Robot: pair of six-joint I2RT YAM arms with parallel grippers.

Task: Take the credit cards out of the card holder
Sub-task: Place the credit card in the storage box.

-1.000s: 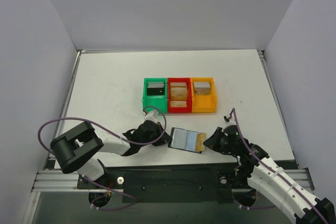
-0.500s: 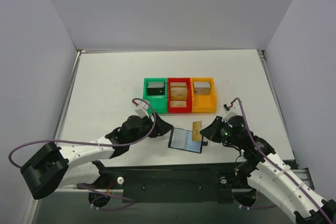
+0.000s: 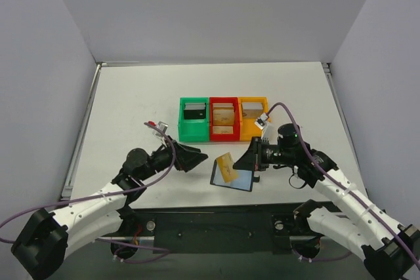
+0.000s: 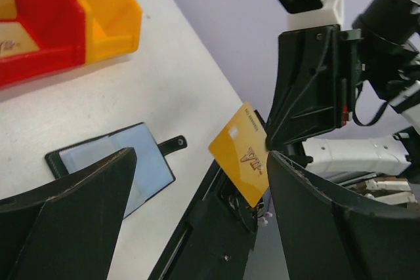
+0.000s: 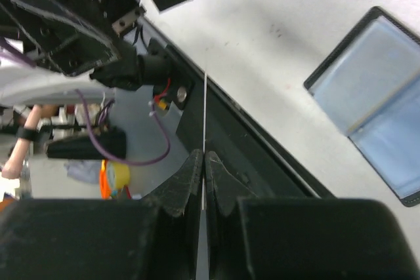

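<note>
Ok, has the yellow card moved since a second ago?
Yes. The yellow card lay on the right panel of the card holder; now the right gripper pinches it, lifted and shifted left over the holder's left half.

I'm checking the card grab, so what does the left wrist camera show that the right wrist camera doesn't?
Only left wrist: the printed face of the yellow card, pinched by the right gripper, plus the red bin and orange bin. Only right wrist: the card edge-on, a thin line between its own shut fingers. Both: the card and the open card holder lying on the table.
</note>
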